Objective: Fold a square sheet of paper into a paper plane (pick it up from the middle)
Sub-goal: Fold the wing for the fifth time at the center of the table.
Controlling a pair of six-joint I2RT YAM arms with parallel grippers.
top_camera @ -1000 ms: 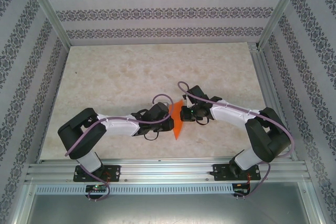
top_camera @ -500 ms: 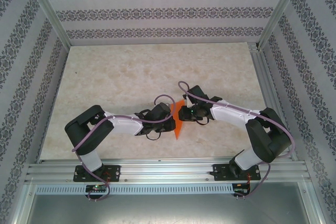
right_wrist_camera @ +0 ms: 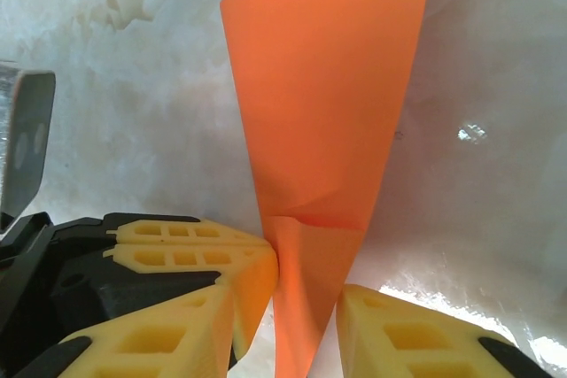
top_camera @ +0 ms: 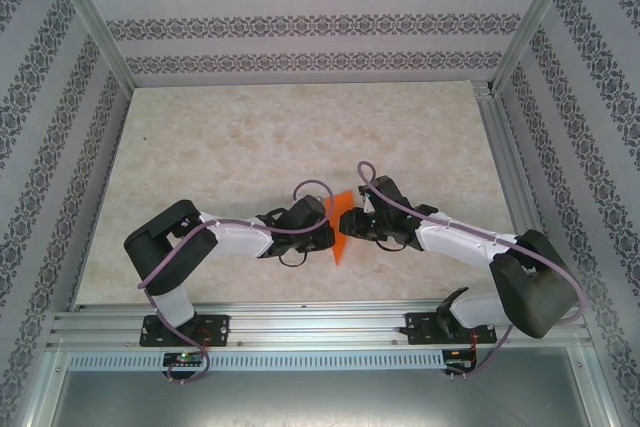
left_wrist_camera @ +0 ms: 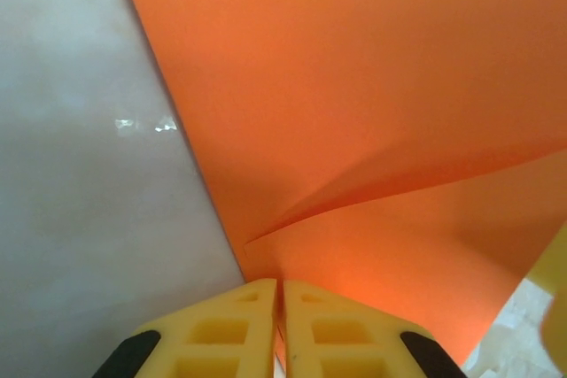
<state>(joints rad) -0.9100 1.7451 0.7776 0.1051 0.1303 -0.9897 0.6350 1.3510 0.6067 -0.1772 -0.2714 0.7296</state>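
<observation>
— When you look from above, where is the orange paper sheet (top_camera: 340, 234)?
— It stands between your arms, over the near middle of the table (top_camera: 250, 137). Your left gripper (left_wrist_camera: 281, 294) pinches its edge. Your right gripper (right_wrist_camera: 297, 338) is a little parted around it.

- Paper (top_camera: 338, 232): bright orange all over, plain and unmarked.
- Left gripper (left_wrist_camera: 281, 307): yellow fingers with black patches low on the outer sides.
- Right gripper (right_wrist_camera: 306, 298): the same yellow fingers, black at the base.
- Left arm (top_camera: 230, 239) and right arm (top_camera: 455, 239): white shells, black joints.
- Cables (top_camera: 310, 187): purple.
- Table (top_camera: 260, 127): pale beige, marbled with faint cream veins.
- Walls (top_camera: 300, 27): white, crossed by bands of dark grey floral pattern.
- Frame (top_camera: 320, 322): bare silver metal.
</observation>
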